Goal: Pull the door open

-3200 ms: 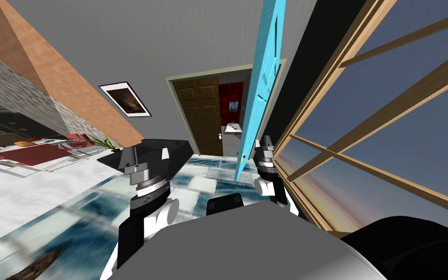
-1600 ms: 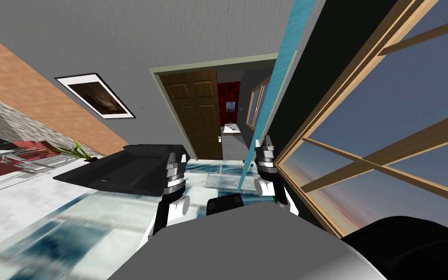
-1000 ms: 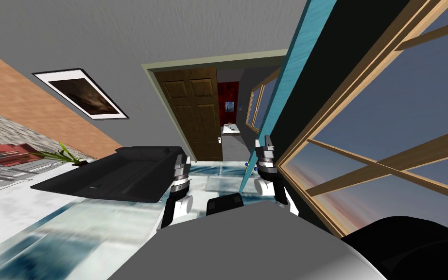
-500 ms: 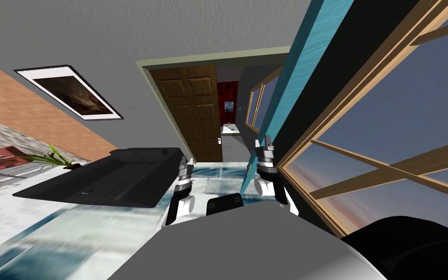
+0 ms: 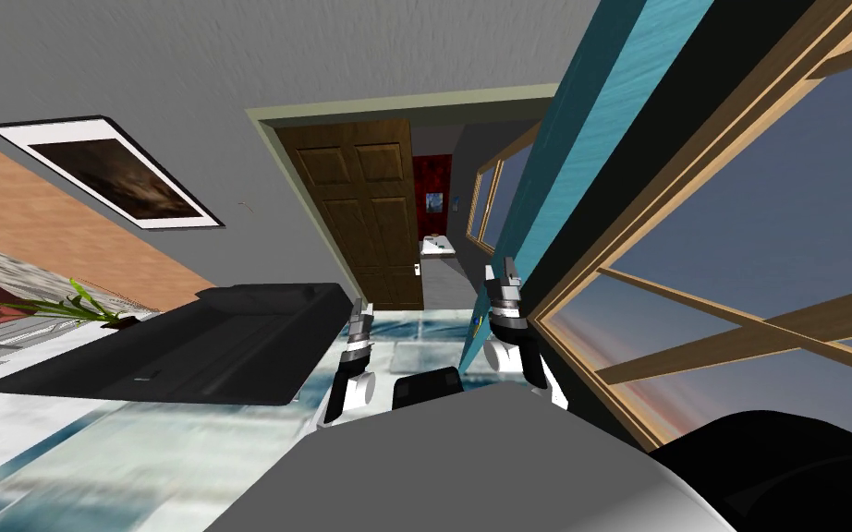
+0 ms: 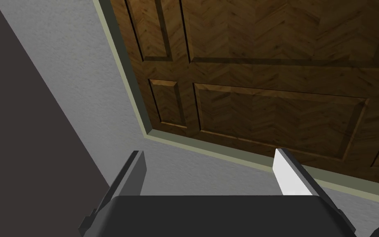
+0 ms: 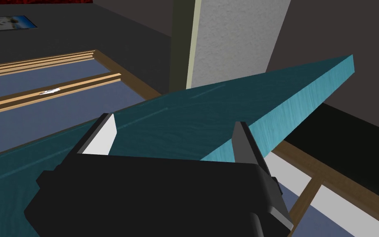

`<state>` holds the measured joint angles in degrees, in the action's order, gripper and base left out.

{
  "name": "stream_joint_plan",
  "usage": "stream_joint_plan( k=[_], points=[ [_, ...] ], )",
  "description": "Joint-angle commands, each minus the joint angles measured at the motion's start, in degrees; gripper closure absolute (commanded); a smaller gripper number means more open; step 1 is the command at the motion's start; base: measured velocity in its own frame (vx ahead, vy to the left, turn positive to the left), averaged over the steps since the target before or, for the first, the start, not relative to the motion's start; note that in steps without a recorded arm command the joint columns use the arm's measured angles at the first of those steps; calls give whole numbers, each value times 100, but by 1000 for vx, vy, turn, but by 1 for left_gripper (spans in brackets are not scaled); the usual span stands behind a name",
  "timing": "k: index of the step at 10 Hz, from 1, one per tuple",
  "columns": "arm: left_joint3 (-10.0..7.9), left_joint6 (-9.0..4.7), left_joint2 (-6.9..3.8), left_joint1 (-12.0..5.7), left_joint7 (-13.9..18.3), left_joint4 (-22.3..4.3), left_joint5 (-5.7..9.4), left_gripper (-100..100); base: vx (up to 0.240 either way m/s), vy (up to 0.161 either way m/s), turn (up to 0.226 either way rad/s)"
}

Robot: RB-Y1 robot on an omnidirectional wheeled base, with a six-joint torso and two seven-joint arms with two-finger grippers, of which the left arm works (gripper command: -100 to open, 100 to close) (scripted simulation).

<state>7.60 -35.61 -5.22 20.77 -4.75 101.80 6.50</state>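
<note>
One teal door (image 7: 209,107) – edge-on, just ahead of spread R gripper (image 7: 174,120).

Teal door (image 5: 590,120) runs off the head view's top edge, its near part hidden behind the dark body of the right gripper (image 7: 175,122); brown door (image 6: 266,82) cut by the left wrist view's edges; tiled floor (image 5: 138,443) blurred.

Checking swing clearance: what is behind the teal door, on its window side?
Behind the teal door: a black area, then a wood-framed window with dusky sky. The slab hides whatever lies low behind it. The open right end effector is beside its near edge.
</note>
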Motion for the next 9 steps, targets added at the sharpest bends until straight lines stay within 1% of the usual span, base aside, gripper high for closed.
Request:
stream_joint_plan(
  k=[1, 9],
  points=[
    [35, -27, -7, -44, -13, -166, 11, -100, 71, 18, -28],
    [247, -159, 16, -247, -122, -982, 39, -100, 73, 18, -25]
  ],
)
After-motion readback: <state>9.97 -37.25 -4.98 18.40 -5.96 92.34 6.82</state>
